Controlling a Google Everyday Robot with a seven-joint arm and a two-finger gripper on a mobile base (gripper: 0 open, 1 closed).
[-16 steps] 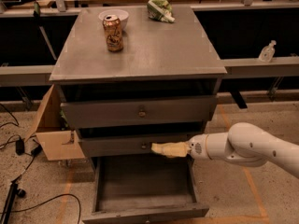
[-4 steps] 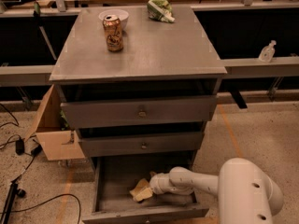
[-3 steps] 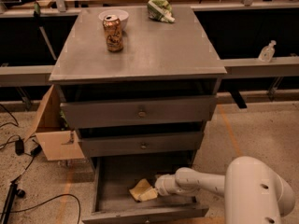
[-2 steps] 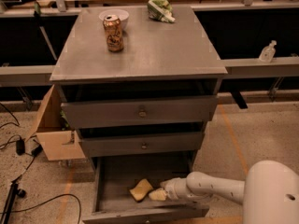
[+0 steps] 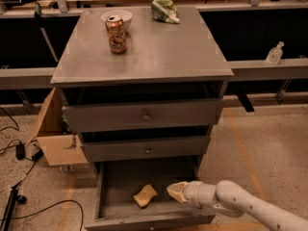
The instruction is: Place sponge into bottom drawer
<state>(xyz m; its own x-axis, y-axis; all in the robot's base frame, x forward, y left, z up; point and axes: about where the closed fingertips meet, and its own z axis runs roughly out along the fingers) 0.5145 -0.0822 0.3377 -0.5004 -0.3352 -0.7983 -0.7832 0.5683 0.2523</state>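
The pale yellow sponge (image 5: 145,195) lies flat on the floor of the open bottom drawer (image 5: 113,213), near its middle front. My gripper (image 5: 175,190) reaches in from the lower right and hovers over the drawer's right half, a little to the right of the sponge and apart from it. Nothing is between its cream-yellow fingers (image 5: 177,192). The white arm (image 5: 240,206) runs off to the lower right.
The two upper drawers (image 5: 144,115) are pushed in. On the cabinet top (image 5: 168,47) stand a soda can (image 5: 116,34), a white bowl (image 5: 117,17) and a green crumpled bag (image 5: 163,8). A cardboard box (image 5: 53,134) and cables (image 5: 19,150) lie left of the cabinet.
The gripper carried the sponge down from the middle drawer's level into the bottom drawer, let it go there, and has drawn back to the right. The sponge now lies still.
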